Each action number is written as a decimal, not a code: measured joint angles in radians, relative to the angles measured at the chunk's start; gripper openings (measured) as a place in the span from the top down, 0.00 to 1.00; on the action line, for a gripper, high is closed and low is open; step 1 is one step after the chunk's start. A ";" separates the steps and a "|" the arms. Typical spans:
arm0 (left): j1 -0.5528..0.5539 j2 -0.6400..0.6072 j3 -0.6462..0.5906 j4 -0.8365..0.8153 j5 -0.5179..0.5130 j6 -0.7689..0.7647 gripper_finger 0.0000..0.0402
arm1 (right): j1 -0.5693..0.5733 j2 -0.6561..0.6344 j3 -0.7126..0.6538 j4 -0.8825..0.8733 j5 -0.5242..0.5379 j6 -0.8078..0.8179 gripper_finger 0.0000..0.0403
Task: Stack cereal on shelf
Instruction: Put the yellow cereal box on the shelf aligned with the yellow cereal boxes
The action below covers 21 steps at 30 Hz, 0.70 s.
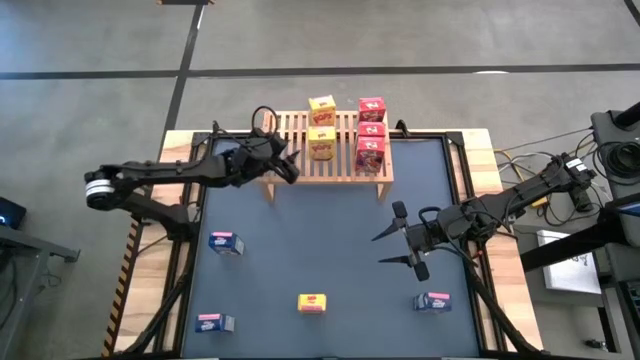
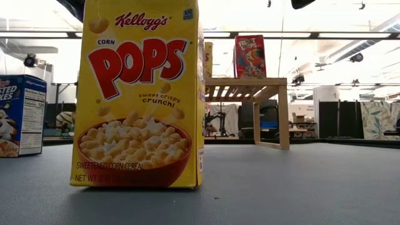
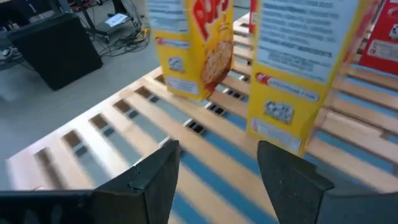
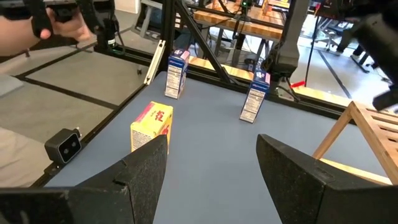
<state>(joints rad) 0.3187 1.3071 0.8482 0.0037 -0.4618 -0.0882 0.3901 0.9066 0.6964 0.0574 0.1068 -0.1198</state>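
1. Shelf (image 1: pixel 330 150) at the bench's far edge carries two yellow and three red boxes.
2. Left claw (image 1: pixel 285 160) is half open and empty, over the shelf's left slats, beside the yellow pair.
3. Right claw (image 1: pixel 400 240) is released and empty, mid-bench.
4. Loose yellow box (image 1: pixel 312 302) stands upright near the front edge, nearer the right claw; judged the next pick.

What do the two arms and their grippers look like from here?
Both arms are dark, slim and jointed. The left gripper and right gripper each end in two black, flat, tapered fingers. The left arm has a pale cylindrical joint at its elbow, and a black cable loop arches nearby.
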 joint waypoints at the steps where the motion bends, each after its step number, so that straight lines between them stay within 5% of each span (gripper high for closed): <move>1: -0.001 -0.023 0.000 -0.031 0.000 0.000 0.50 | 0.000 0.000 0.000 0.000 0.000 0.000 0.41; 9: -0.153 -0.230 -0.015 -0.278 0.002 -0.117 0.50 | 0.000 0.000 -0.004 0.001 0.000 -0.001 0.41; 15: -0.511 -0.305 -0.070 -0.238 0.025 -0.179 0.50 | 0.000 0.000 -0.015 0.014 0.000 -0.002 0.41; 21: -0.866 -0.259 -0.088 -0.099 -0.070 -0.227 0.50 | 0.000 0.000 -0.022 0.055 0.000 -0.005 0.41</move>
<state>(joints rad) -0.5477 1.0484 0.7605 -0.0948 -0.5320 -0.3151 0.3901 0.9066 0.6746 0.1123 0.1070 -0.1253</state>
